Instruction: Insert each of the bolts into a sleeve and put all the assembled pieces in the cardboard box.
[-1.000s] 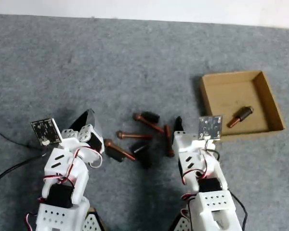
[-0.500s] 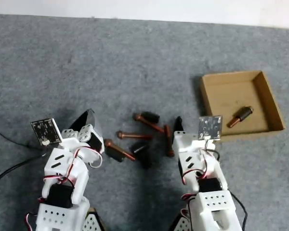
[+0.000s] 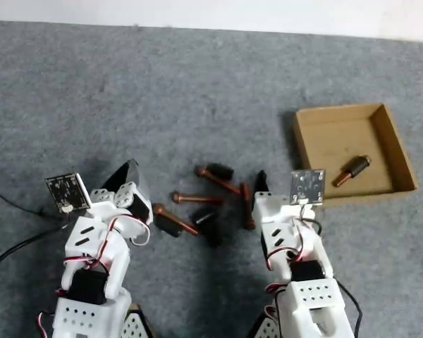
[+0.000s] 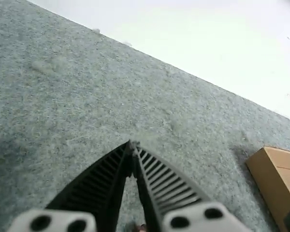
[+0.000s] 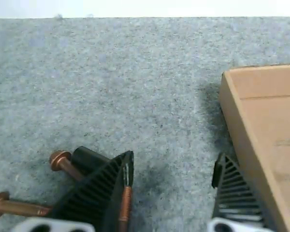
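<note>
Several copper bolts and black sleeves lie in a loose cluster between the arms: a bare bolt [image 3: 190, 198], a bolt [image 3: 175, 218] beside a sleeve [image 3: 167, 224], another bolt beside a sleeve, a bolt [image 3: 247, 205] and a loose sleeve [image 3: 209, 218]. The cardboard box [image 3: 307, 151] holds one assembled piece [image 3: 352, 169]. My left gripper [image 3: 130, 169] [image 4: 132, 144] is shut and empty, left of the cluster. My right gripper [image 5: 175, 155] stands open and empty between the cluster and the box [image 5: 261, 111], touching no bolt. A bolt [image 5: 70, 162] and a loose sleeve lie side by side just beyond its left finger.
Grey carpet covers the table, with a white wall strip along the far edge. The box corner [image 4: 275, 169] sits off to the right of the left gripper. A black cable [image 3: 14, 211] trails at the left arm's base. Open carpet lies beyond the cluster.
</note>
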You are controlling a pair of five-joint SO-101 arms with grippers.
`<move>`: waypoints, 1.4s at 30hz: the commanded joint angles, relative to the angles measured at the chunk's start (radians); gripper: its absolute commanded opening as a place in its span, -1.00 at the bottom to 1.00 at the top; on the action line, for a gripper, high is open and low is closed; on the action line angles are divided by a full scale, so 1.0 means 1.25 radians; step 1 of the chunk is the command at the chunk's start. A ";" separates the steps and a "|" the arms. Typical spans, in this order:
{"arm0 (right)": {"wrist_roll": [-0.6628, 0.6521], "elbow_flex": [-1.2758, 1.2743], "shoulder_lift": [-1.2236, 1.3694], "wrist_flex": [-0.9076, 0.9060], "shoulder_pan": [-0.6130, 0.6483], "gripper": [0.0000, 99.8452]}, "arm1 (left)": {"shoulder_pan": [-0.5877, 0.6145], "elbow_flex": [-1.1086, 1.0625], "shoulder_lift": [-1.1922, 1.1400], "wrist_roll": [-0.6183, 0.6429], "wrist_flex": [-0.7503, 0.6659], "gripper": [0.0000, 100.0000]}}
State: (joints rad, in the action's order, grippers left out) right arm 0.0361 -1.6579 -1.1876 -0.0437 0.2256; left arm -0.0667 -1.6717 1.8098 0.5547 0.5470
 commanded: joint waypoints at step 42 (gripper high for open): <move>-0.001 -0.026 -0.015 0.007 -0.002 -0.52 | -0.141 0.051 0.012 -0.298 0.259 -0.99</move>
State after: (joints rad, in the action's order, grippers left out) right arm 0.0361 -1.6640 -1.1876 -0.0437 0.2256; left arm -0.2294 -1.6640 1.8098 0.1880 0.8493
